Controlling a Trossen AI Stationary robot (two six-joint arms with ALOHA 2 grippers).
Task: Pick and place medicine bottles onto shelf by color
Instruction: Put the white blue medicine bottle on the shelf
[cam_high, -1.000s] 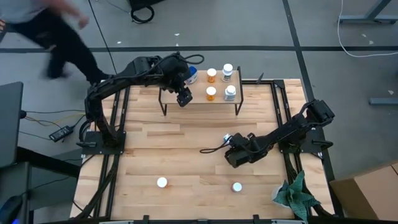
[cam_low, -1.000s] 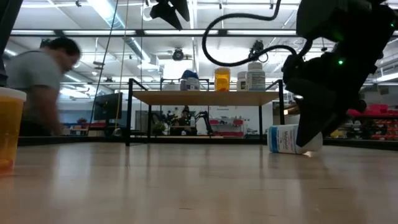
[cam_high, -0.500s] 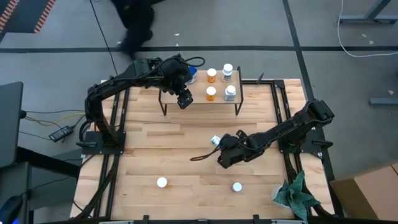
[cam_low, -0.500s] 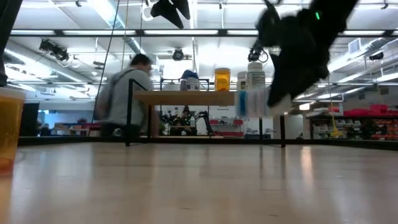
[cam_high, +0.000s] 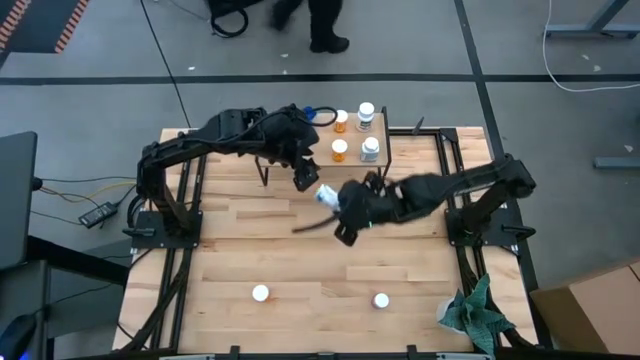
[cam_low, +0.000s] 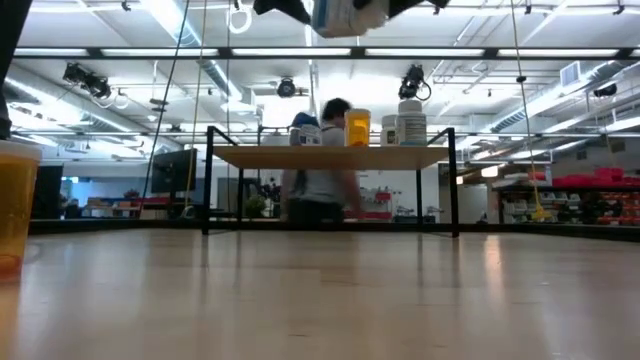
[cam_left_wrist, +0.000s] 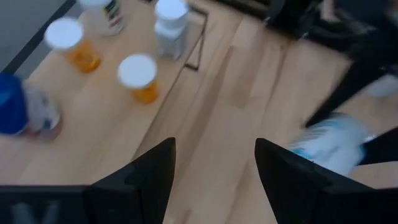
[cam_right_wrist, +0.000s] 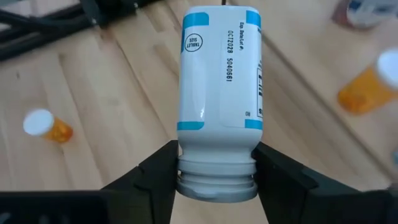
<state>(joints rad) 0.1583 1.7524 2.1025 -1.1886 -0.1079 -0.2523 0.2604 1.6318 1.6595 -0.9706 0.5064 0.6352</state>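
The table (cam_high: 250, 250) is spanned by both arms. The shelf (cam_high: 320, 165) at its far edge carries two orange bottles (cam_high: 340, 150), two white bottles (cam_high: 370, 148) and a blue-topped bottle (cam_left_wrist: 22, 112). The left gripper (cam_high: 303, 180) is held empty, fingers parted, just off the shelf's front. A white bottle with blue bands (cam_right_wrist: 219, 93) is gripped at the neck by the right gripper (cam_right_wrist: 216, 177), raised beside the shelf
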